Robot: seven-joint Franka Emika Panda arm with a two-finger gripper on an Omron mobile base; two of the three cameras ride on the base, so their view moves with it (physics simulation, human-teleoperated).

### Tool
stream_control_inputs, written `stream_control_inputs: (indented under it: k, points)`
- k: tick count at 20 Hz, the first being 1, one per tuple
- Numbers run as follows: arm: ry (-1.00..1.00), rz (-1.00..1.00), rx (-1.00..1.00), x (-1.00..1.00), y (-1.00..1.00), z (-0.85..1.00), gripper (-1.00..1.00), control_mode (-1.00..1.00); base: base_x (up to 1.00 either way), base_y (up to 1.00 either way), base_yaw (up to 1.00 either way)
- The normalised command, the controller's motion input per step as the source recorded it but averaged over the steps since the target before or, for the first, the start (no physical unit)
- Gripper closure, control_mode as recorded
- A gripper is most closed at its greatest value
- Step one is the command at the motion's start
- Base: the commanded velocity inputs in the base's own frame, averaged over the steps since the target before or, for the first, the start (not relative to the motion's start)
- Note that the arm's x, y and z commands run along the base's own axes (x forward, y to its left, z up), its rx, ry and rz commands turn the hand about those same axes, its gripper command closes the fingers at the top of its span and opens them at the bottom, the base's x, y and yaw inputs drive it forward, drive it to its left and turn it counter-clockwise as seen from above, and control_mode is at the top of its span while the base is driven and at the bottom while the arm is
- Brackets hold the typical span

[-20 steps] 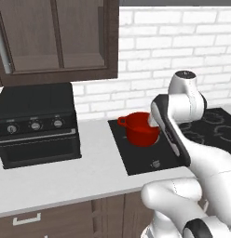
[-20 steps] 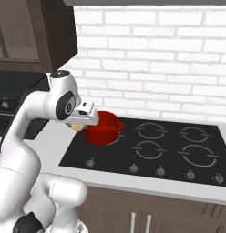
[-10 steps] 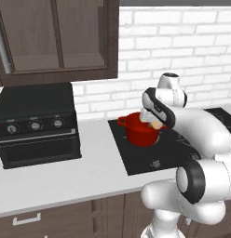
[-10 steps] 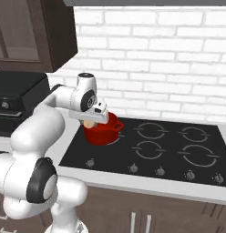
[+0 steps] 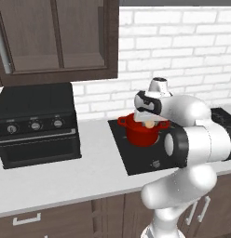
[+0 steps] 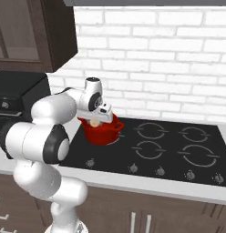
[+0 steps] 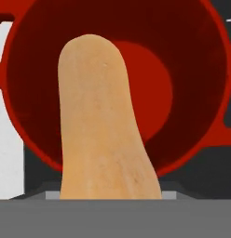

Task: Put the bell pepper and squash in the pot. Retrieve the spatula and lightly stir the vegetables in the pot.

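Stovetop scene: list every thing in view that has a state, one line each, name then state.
squash: held in the pincer, hanging over the pot's mouth, not yet in it.
pot: upright on the cooktop, no lid; the inside that shows looks empty.
pincer: shut on the squash, above the pot.
cooktop: no burner glowing.
toaster oven: door shut.
wall cabinet: doors shut.

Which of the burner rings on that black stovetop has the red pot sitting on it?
The far left one, nearest the countertop. The pot covers it, with the squash in the gripper above; the other four rings lie bare.
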Motion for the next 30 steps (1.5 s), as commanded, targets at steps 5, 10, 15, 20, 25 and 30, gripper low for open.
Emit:
stream_control_inputs:
  k: [5, 10, 15, 20, 25, 30]
  points:
    - [0.00, 0.00, -0.02, 0.51, 0.00, -0.49, 1.00, -1.00, 0.00, 0.00, 0.00]
    - [0.02, 0.00, 0.00, 0.26, 0.00, -0.19, 1.00, -1.00, 0.00, 0.00, 0.00]
    - [0.00, 0.00, 0.00, 0.30, 0.00, -0.29, 1.00, -1.00, 0.00, 0.00, 0.00]
    - [0.00, 0.00, 0.00, 0.25, 0.00, -0.26, 1.00, -1.00, 0.00, 0.00, 0.00]
    - [0.00, 0.00, 0.00, 0.07, 0.00, -0.08, -1.00, -1.00, 0.00, 0.00, 0.00]
    - [0.00, 0.04, 0.00, -0.06, 0.04, 0.00, -1.00, -1.00, 0.00, 0.00, 0.00]
